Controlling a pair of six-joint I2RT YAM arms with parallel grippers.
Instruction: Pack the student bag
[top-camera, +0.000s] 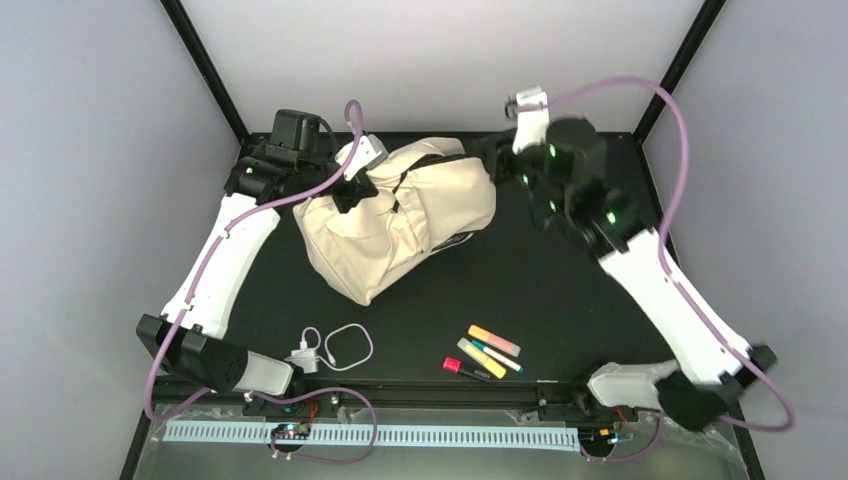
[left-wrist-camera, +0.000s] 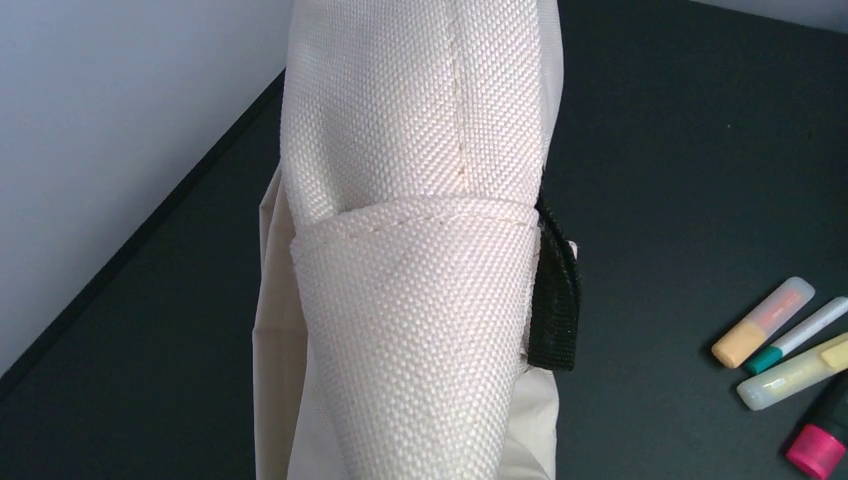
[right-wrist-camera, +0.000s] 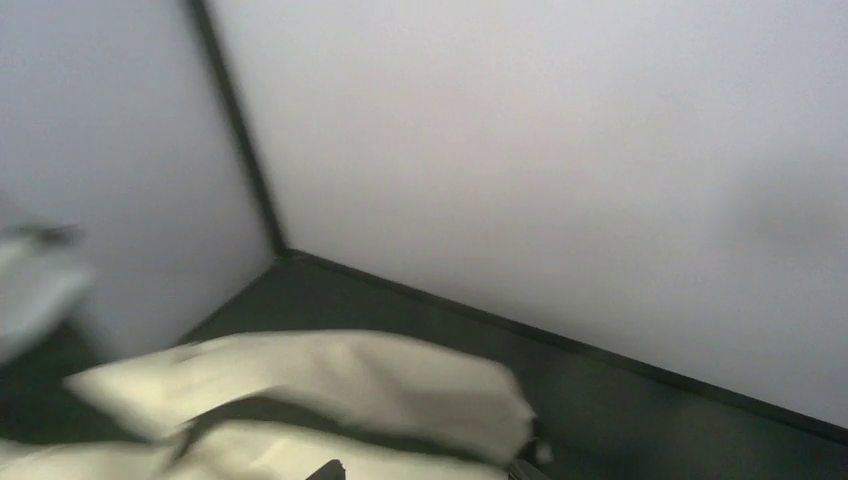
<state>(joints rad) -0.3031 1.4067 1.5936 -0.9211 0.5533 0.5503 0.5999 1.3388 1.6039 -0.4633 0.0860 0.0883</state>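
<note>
Two arms crowd the far end of the black worktop (top-camera: 560, 290) in the overhead view. Between them, upper centre of the frame, slumps the student bag (top-camera: 400, 215), a soft cream-beige fabric backpack. The left tool (top-camera: 352, 186) sits right on its upper-left corner. The right tool (top-camera: 497, 152) is at its upper-right edge, dark against dark, so I can't call either one open or closed from up here. Lower centre lie a white coiled charger cable (top-camera: 335, 348) and a cluster of coloured highlighter pens (top-camera: 485, 352), well apart from the bag, none packed yet.

Left wrist view now: woven fabric fills the middle of the frame, with a black webbing strap loop (left-wrist-camera: 555, 300) on its right flank and the pens at lower right. No fingers show, so grip or no grip, I can't tell.

Right wrist view: a smeared picture, a pale fold of bag across the lower left, only dark slivers at the bottom edge. State unreadable.

Risk, as I judge it: soft cloth could slip from a shallow pinch and the mouth fall shut, or a one-sided tug could drag the whole bag sideways.
</note>
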